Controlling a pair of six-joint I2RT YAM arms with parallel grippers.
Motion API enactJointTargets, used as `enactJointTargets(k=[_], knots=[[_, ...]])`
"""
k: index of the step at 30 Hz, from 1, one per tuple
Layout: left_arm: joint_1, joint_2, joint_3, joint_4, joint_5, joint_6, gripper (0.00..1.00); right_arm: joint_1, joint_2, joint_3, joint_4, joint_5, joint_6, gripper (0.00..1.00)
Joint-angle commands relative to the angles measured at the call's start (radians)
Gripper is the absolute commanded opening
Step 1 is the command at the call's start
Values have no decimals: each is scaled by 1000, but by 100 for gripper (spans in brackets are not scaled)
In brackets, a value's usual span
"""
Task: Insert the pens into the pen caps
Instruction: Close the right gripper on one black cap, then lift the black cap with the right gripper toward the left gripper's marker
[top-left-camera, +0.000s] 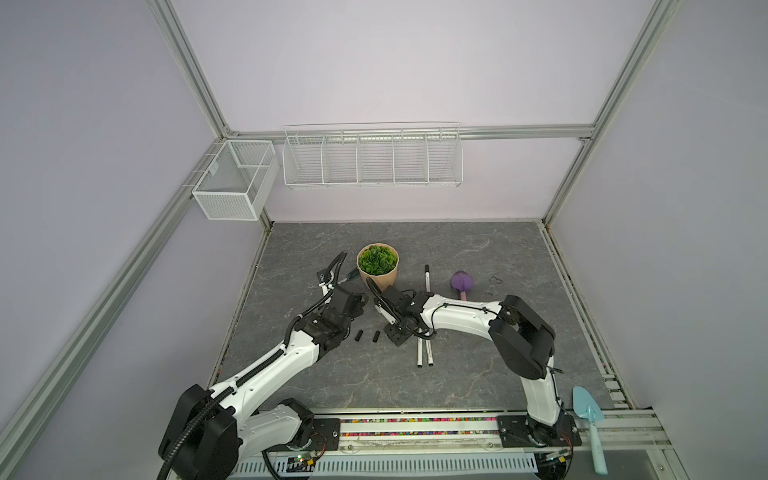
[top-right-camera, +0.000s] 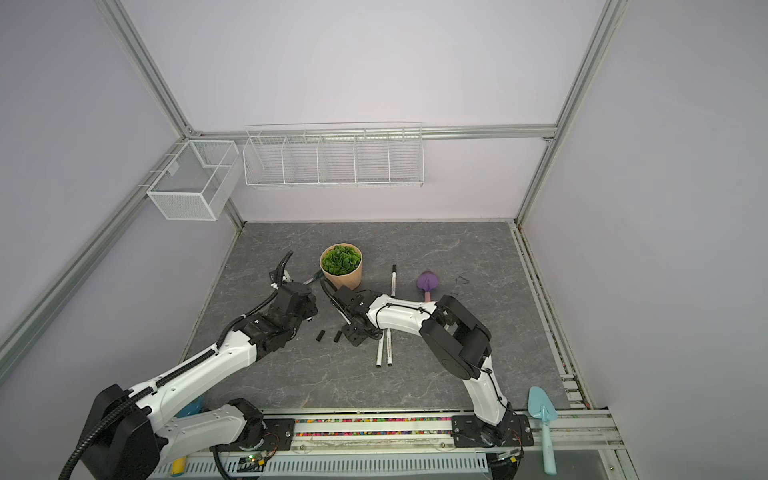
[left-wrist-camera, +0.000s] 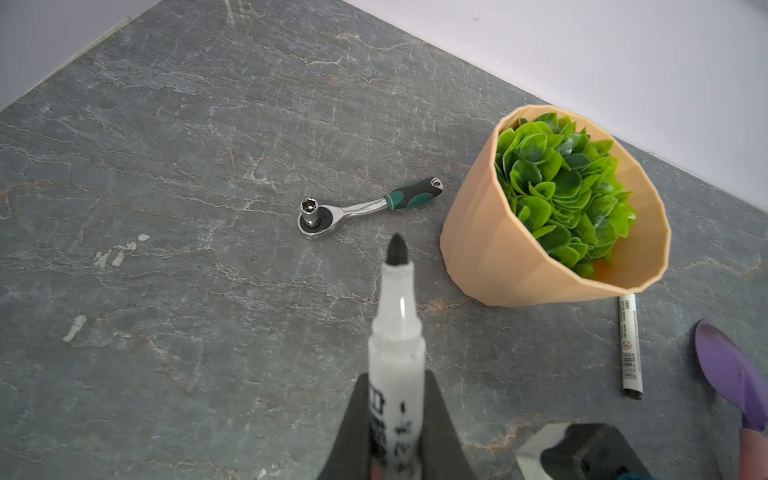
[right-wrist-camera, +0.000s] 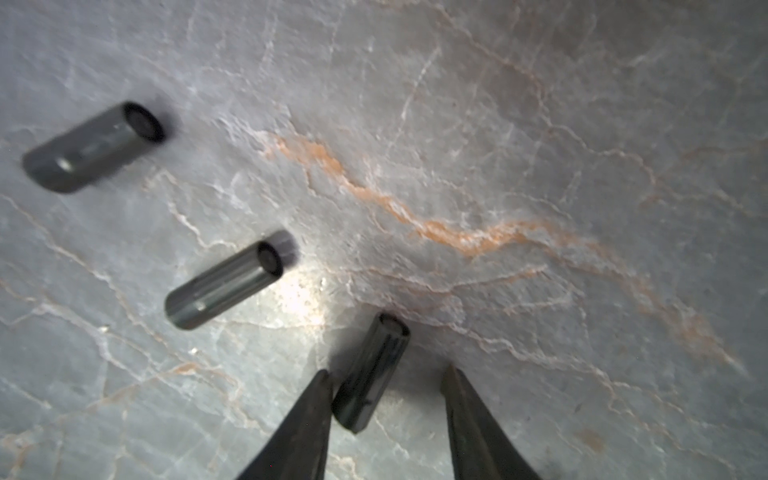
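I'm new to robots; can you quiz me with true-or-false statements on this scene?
1. The left gripper holds a pen. True.
2. That pen is capped. False: its tip is bare.
3. The right gripper holds a cap in the air. False: the cap lies on the table between its open jaws.
4. Two pens lie side by side on the table. True.
5. The wrench sits in the pot. False: it lies beside it.

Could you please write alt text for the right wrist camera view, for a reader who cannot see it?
The right gripper stands open around a black pen cap lying on the grey marbled tabletop, the cap close against one finger with a gap to the other. Two more caps lie loose nearby.
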Motion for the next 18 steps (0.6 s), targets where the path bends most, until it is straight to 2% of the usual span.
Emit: enactJointTargets(k=[1,13,18], knots=[[4,-8,-3,-13,1,4,0,1,34,20,1,-21,9,43],[3,-15,-15,-12,12,2,0,13,86,60,-24,13,-3,35],[3,-14,-11,-9,19,19,0,16,97,66,-24,29,-6,22]])
